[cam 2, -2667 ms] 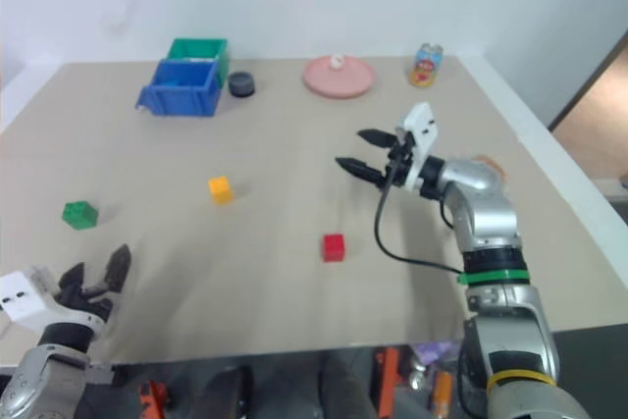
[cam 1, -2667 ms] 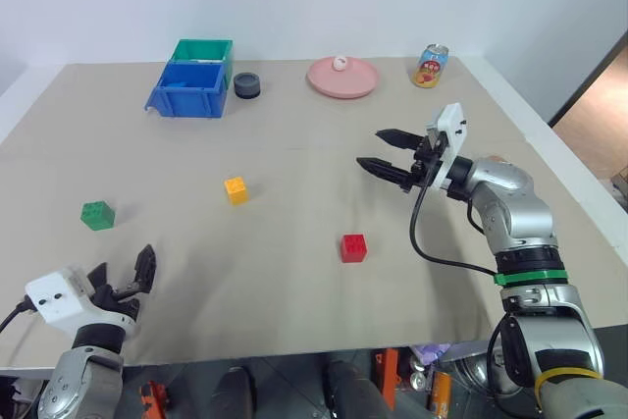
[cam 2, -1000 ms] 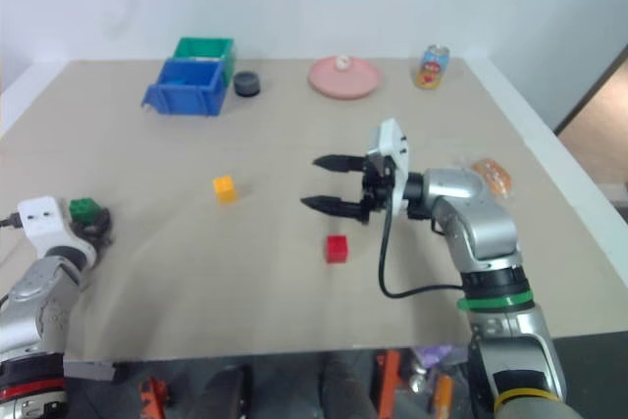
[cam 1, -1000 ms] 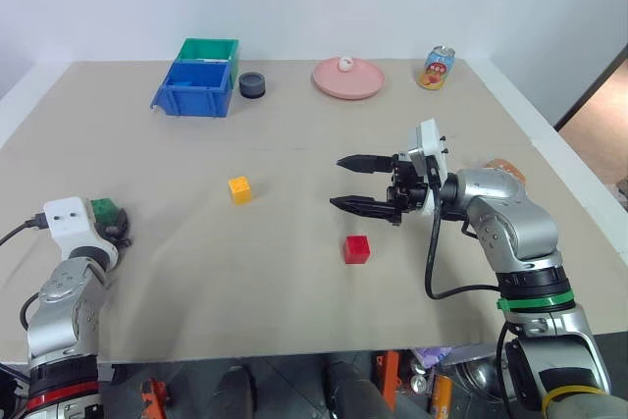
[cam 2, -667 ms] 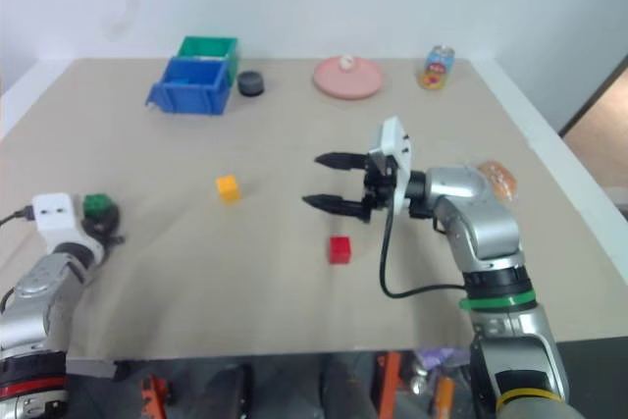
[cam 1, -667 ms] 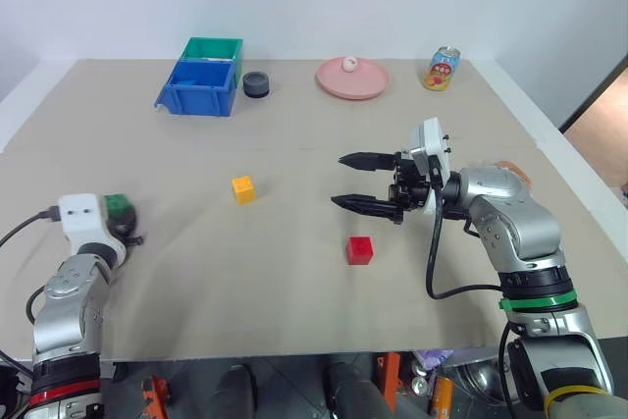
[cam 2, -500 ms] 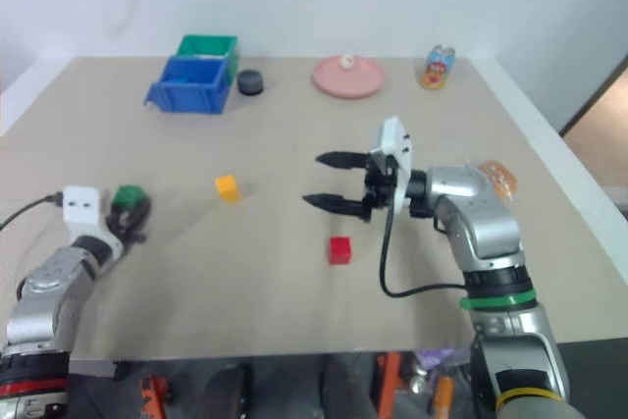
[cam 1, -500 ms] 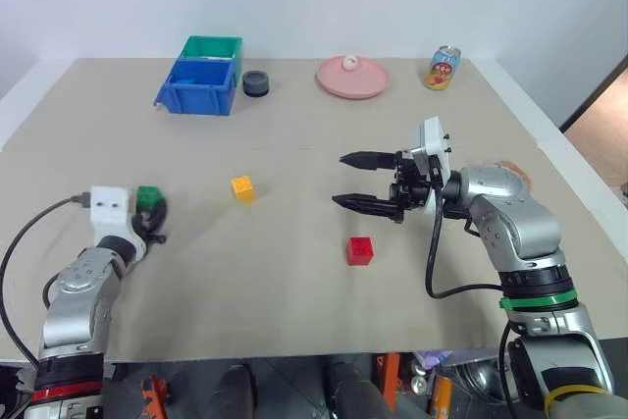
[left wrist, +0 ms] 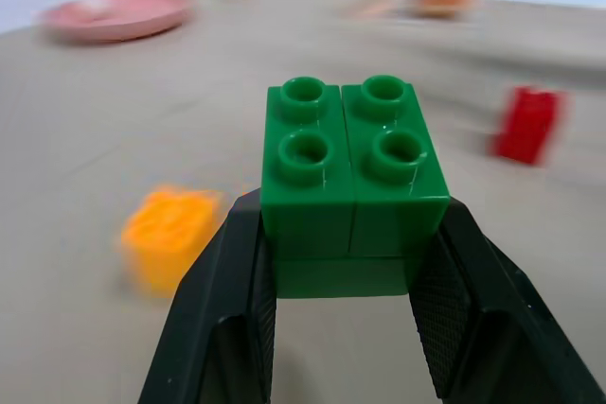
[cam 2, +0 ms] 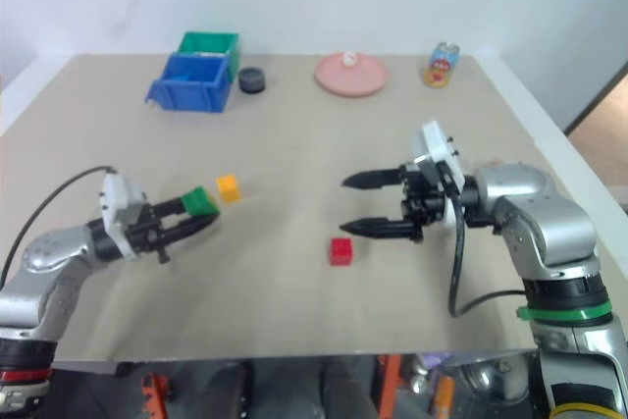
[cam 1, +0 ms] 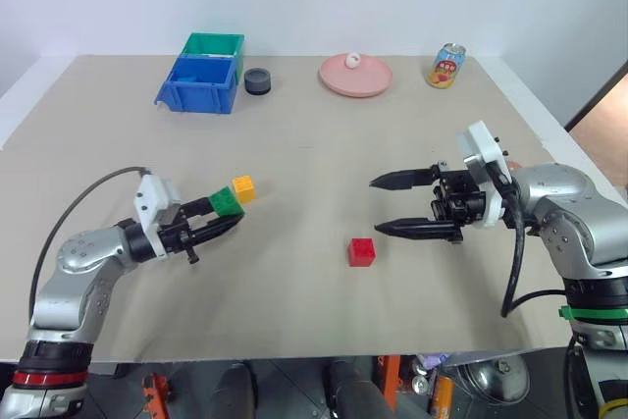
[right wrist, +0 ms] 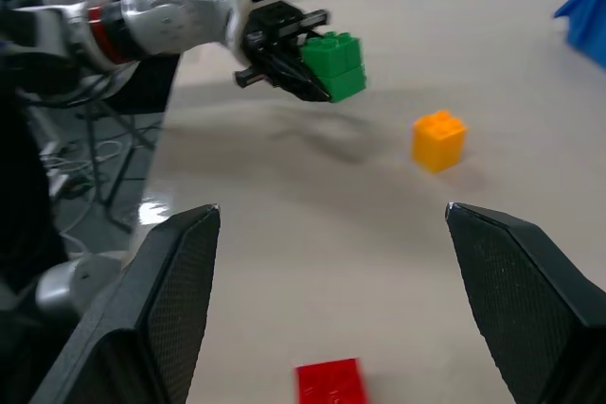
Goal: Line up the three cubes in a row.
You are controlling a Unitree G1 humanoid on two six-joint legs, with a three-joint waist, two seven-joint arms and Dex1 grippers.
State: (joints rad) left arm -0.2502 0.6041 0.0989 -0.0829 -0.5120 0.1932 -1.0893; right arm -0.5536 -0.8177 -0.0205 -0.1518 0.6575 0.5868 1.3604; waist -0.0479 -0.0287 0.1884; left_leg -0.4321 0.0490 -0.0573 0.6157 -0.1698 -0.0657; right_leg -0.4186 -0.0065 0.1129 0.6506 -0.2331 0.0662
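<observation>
Green cube (cam 1: pixel 225 200) clamped in our left gripper (cam 1: pixel 227 217), above table, just near-left of yellow cube (cam 1: pixel 242 187). Red cube (cam 1: pixel 360 251) centre. Our right gripper (cam 1: pixel 387 205) spread wide, empty. Left wrist view shows cube's four studs upright.

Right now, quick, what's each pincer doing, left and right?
Left pincer: shut on the green cube, held above the table.
Right pincer: open, holding nothing, near the red cube.
</observation>
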